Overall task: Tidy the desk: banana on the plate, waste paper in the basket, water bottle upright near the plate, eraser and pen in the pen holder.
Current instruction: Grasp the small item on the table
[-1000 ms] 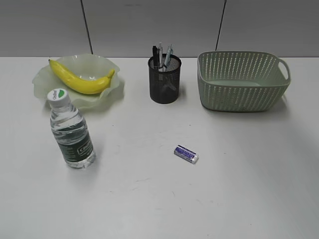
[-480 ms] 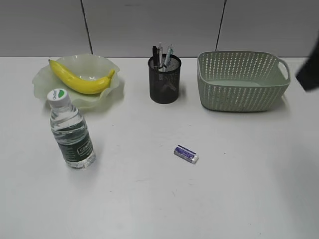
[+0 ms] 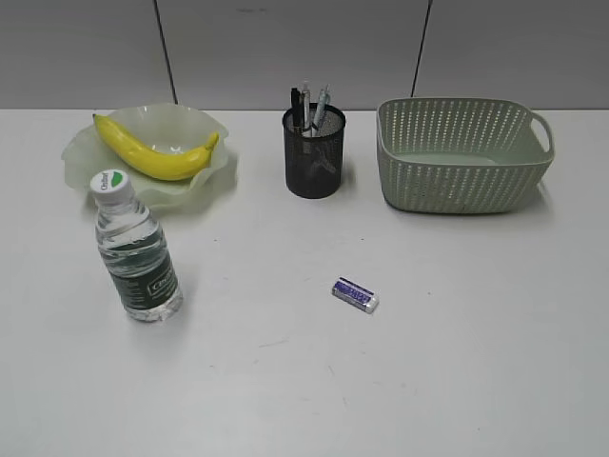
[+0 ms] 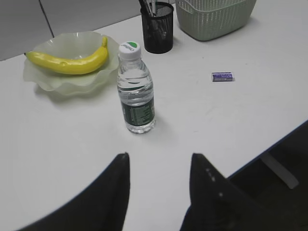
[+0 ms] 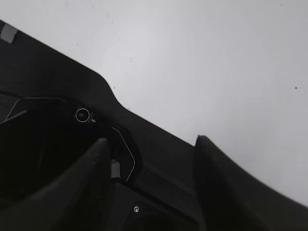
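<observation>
Already placed: banana (image 3: pixel 157 152) on plate (image 3: pixel 76 162); water bottle (image 3: pixel 136 249) upright nearby; pens in pen holder (image 3: pixel 314 152). Outstanding: eraser (image 3: pixel 356 294) on desk (image 3: pixel 457 333) (waste paper unseen). Left gripper (image 4: pixel 159 187) and right gripper (image 5: pixel 151 180) both agape, empty.

The dark shape that showed at my exterior view's right edge, beside the pale green perforated plastic basket (image 3: pixel 463 152), has gone.

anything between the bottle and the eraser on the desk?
Nothing: bare desk between water bottle and eraser, clear in the exterior view.
</observation>
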Tool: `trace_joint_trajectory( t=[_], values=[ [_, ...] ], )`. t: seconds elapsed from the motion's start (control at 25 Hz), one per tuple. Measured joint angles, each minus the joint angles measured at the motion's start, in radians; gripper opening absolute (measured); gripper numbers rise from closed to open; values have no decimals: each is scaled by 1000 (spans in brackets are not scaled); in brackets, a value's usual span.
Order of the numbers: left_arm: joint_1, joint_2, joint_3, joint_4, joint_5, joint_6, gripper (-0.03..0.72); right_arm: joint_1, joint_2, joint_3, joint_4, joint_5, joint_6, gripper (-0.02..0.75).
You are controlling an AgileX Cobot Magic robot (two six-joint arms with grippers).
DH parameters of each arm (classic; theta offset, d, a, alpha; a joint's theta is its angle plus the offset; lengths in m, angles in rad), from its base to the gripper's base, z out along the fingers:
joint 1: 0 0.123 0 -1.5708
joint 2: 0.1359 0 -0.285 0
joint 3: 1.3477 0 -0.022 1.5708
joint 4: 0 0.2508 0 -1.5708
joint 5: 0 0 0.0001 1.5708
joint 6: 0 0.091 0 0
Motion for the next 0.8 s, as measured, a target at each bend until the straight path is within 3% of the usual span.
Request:
trace_joint_trajectory(
  t=[0.16, 0.44, 0.8],
  values=[
    [0, 0, 0, 0, 0, 0, 310, 0, -231, 101, 0, -15, 0, 433],
    [0, 63, -3, -17, -2, 0, 310, 0, -579, 127, -7, -72, -6, 433],
    [0, 618, -123, -237, -212, 25, 310, 5, -589, 132, -28, -93, -5, 433]
  ],
)
